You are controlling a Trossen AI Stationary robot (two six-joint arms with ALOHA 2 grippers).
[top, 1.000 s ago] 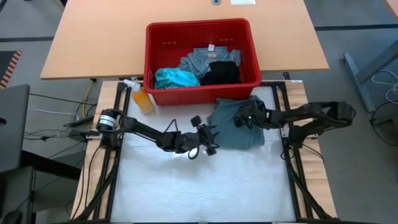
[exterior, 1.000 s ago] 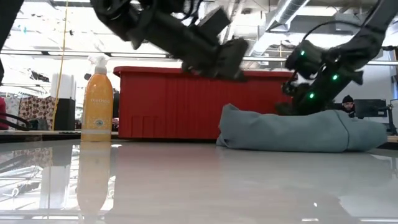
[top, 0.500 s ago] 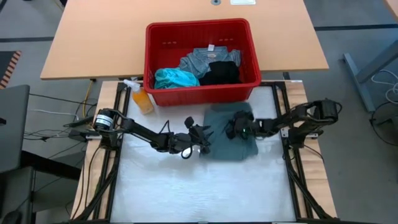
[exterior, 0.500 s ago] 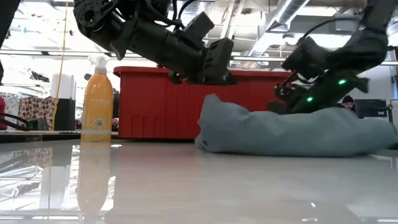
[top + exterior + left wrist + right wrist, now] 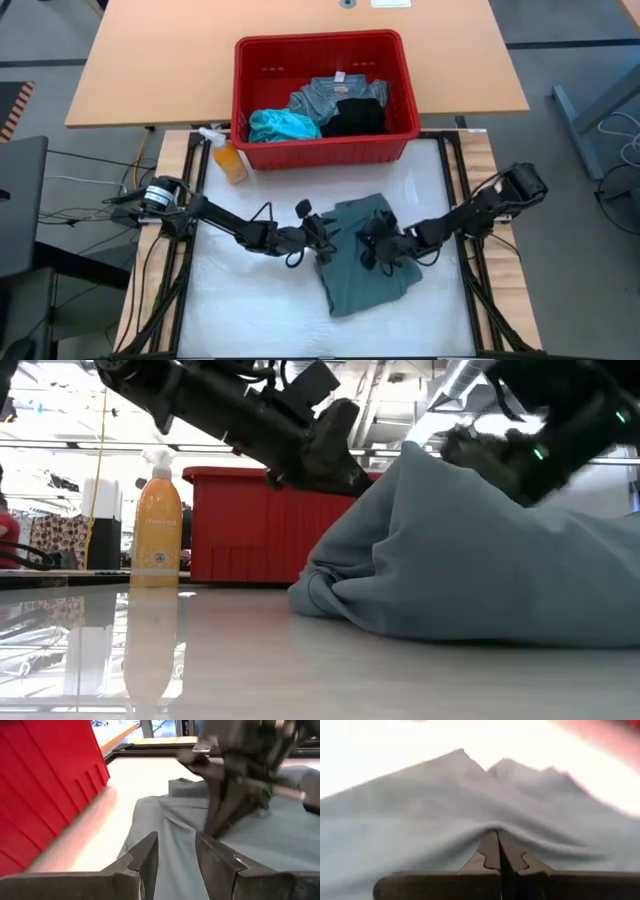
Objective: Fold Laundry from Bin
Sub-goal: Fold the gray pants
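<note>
You have one grey-green garment [image 5: 360,262] out on the mat, folded. Your right gripper [image 5: 378,250] pinches it; left gripper [image 5: 318,238] fingers stand apart beside it. Three garments wait in the bin [image 5: 322,148].

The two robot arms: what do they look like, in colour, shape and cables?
Both arms are dark, slim and jointed, with thin black cables looped along them. The left arm has a silvery round joint at its base. Each gripper, left and right, ends in two flat dark fingers with stepped edges.
</note>
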